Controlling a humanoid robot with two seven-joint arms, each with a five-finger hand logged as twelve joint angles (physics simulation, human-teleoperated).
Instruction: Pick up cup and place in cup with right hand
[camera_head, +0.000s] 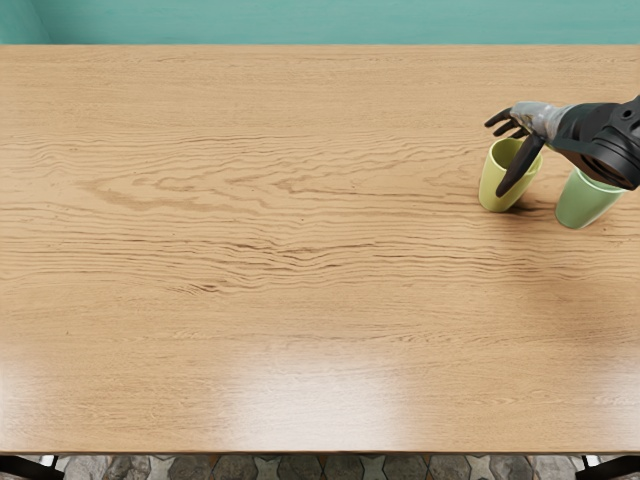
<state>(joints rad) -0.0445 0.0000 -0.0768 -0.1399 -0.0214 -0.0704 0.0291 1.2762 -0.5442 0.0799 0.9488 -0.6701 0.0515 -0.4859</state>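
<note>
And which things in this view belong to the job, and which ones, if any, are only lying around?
For the job:
yellow cup
green cup
right hand, open over the yellow cup

Only surroundings:
wooden table
teal wall
patterned floor

Right hand (540, 120), fingers spread

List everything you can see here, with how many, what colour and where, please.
yellow cup: one, yellow-green, upper right of the table, under the hand
green cup: one, pale green, right of the yellow cup
table: one, light wood grain, filling most of the view
wall: teal, behind the table
floor: grey, stone-patterned, bottom edge
right arm: one, black, from the right edge
right hand: one, black and grey, fingers open, over the yellow cup
</note>
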